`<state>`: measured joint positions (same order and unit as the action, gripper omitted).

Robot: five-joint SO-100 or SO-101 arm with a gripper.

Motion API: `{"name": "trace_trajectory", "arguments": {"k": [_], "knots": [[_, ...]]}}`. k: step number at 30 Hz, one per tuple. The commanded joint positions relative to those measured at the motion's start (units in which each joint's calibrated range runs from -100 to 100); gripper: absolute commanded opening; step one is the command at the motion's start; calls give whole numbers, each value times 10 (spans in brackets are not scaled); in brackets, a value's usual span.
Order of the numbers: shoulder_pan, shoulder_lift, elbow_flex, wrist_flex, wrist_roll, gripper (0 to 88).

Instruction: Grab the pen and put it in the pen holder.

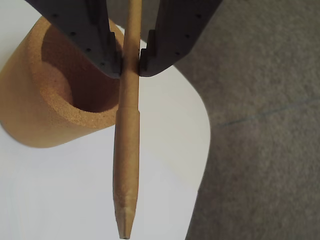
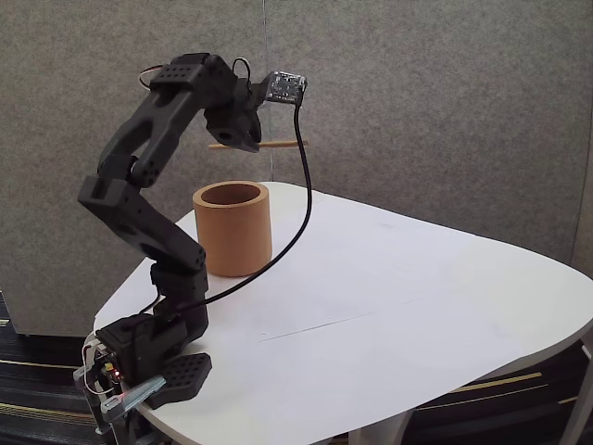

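while jaws pinch pen, holder waits.

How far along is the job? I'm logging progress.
Done: the pen is grabbed, and the gripper fingers pinch its shaft. In hand: it hangs roughly level in the air above the holder in the fixed view. Left: tip it down and drop it into the empty holder.

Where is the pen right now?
The pen is clamped in the gripper, held roughly level in the air above the pen holder in the fixed view, not yet inside it.
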<state>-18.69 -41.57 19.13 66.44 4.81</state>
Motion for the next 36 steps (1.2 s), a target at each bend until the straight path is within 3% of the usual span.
{"name": "trace_trajectory", "arguments": {"k": [1, 8, 11, 24, 36], "knots": [[-22, -14, 22, -31, 42, 7], [-25, -15, 208, -260, 139, 7], [-34, -14, 218, -323, 156, 7], [-74, -14, 216, -490, 243, 7], [-108, -16, 248, -504, 339, 7]]}}
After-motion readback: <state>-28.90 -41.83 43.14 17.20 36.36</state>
